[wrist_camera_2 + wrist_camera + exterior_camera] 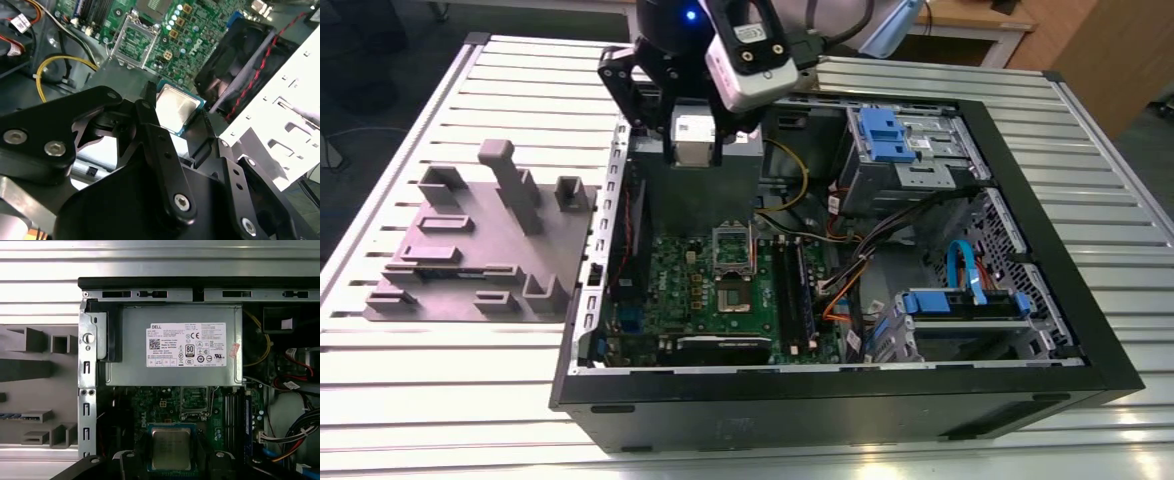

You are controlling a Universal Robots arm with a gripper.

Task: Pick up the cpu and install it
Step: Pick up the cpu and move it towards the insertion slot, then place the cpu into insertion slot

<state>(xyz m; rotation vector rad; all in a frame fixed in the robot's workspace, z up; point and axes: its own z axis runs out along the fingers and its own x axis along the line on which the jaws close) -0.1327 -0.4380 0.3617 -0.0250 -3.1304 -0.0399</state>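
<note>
Slatted metal table [440,400] is carrying an open computer case [787,410]; the gripper [176,111] is clamping the cpu [171,449] between its fingers, with the motherboard [680,290] lying beneath the gripper.

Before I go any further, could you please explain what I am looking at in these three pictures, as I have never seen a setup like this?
It is one robot arm with a gripper at its end. The exterior view comes from a camera off the arm, looking down on a slatted metal table. Both wrist views come from cameras riding on the arm. On the table lie an open computer case, with its green motherboard showing, and a grey plastic block with upright posts. The gripper holds the cpu, a small square chip with a silvery top, above the case.
</note>
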